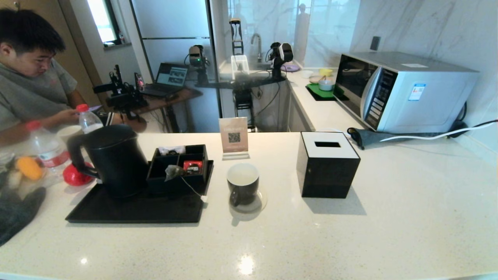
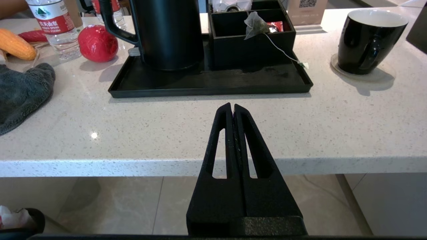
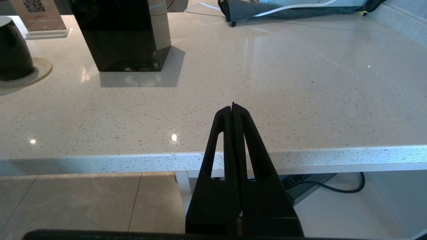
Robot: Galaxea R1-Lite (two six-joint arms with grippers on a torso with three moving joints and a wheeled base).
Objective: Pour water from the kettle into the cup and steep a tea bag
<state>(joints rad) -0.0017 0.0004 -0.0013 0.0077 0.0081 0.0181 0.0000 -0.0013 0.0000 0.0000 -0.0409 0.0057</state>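
The black kettle [image 1: 114, 159] [image 2: 168, 31] stands on a black tray [image 1: 134, 210] [image 2: 210, 85], handle to the left. Beside it a black divided box [image 1: 181, 169] [image 2: 252, 38] has the grey-green tea bag [image 1: 173, 171] [image 2: 255, 25] draped over its front wall, string and tag [image 1: 204, 198] trailing toward the tray's edge. The dark cup [image 1: 242, 183] [image 2: 368, 40] [image 3: 11, 50] with cream inside sits on a coaster right of the tray. No water shows in it. My left gripper [image 2: 232, 106] is shut and empty at the counter's front edge, short of the tray. My right gripper [image 3: 233, 106] is shut and empty further right.
A black tissue box [image 1: 327, 165] [image 3: 123, 33] stands right of the cup, a QR sign [image 1: 234, 138] behind it. Left of the tray lie water bottles [image 1: 46, 149], a red fruit [image 2: 97, 43], a corn cob [image 2: 16, 45] and a grey cloth [image 2: 23, 93]. A microwave [image 1: 400, 91] sits at back right; a person [image 1: 27, 77] sits at far left.
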